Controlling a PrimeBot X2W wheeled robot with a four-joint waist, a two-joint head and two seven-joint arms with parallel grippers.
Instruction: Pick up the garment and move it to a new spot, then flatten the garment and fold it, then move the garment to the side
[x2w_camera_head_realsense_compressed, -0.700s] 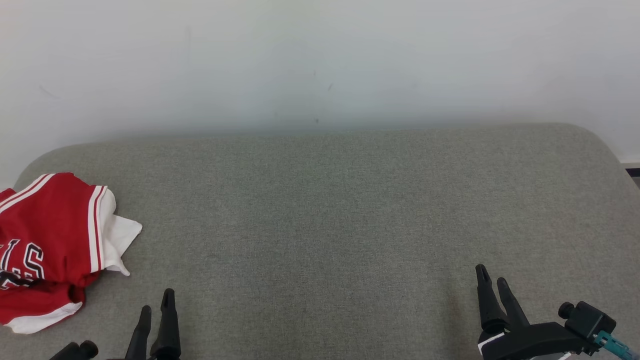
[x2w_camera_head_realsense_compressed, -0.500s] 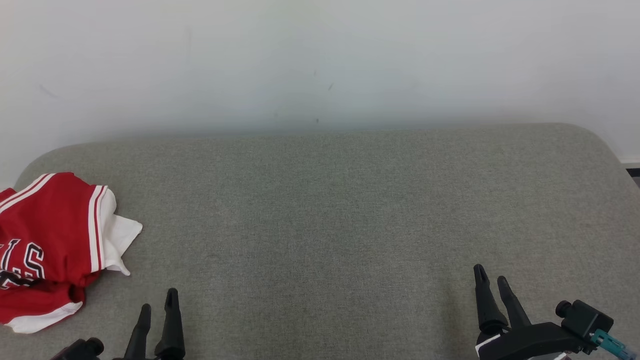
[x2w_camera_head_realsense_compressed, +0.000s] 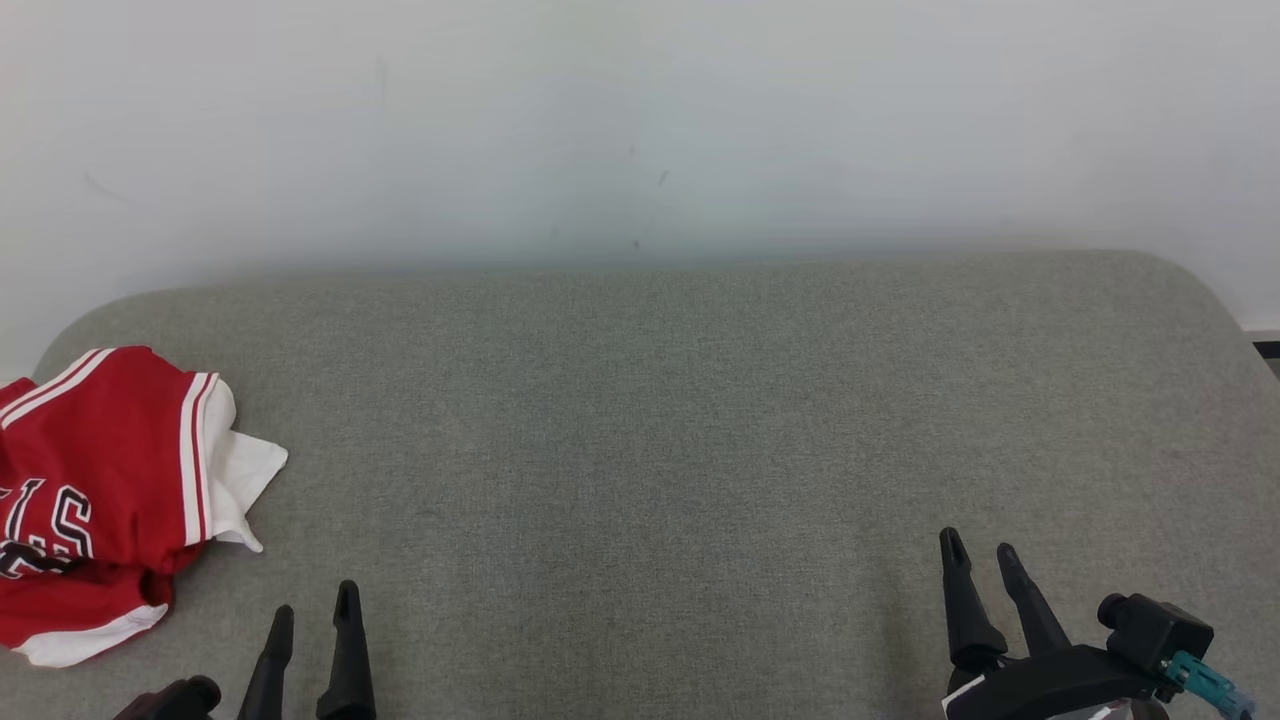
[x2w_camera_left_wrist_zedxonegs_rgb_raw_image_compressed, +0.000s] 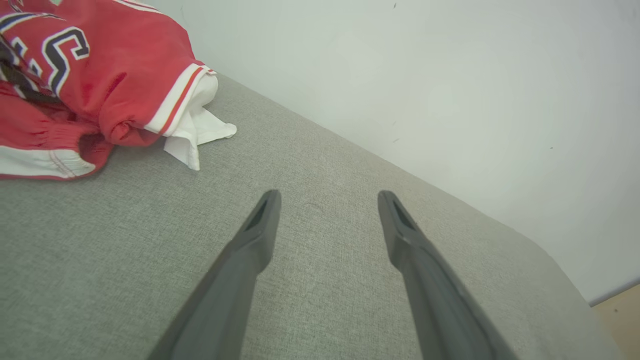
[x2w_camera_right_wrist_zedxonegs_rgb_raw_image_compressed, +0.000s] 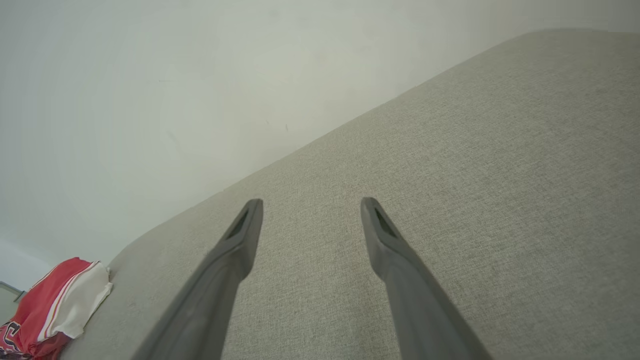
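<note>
Both grippers sit a touch higher in the head view than a moment earlier; nothing else shifts.
Left gripper (x2w_camera_head_realsense_compressed: 314, 598), 7 o'clock: one, jaws apart, empty.
Right gripper (x2w_camera_head_realsense_compressed: 977, 541), 5 o'clock: one, jaws apart, empty.
Red-and-white sports garment (x2w_camera_head_realsense_compressed: 100, 480), 9 o'clock on grey upholstered surface (x2w_camera_head_realsense_compressed: 650, 420): one, crumpled, untouched.
Judgement: pick-up not begun; left gripper nearest.
</note>
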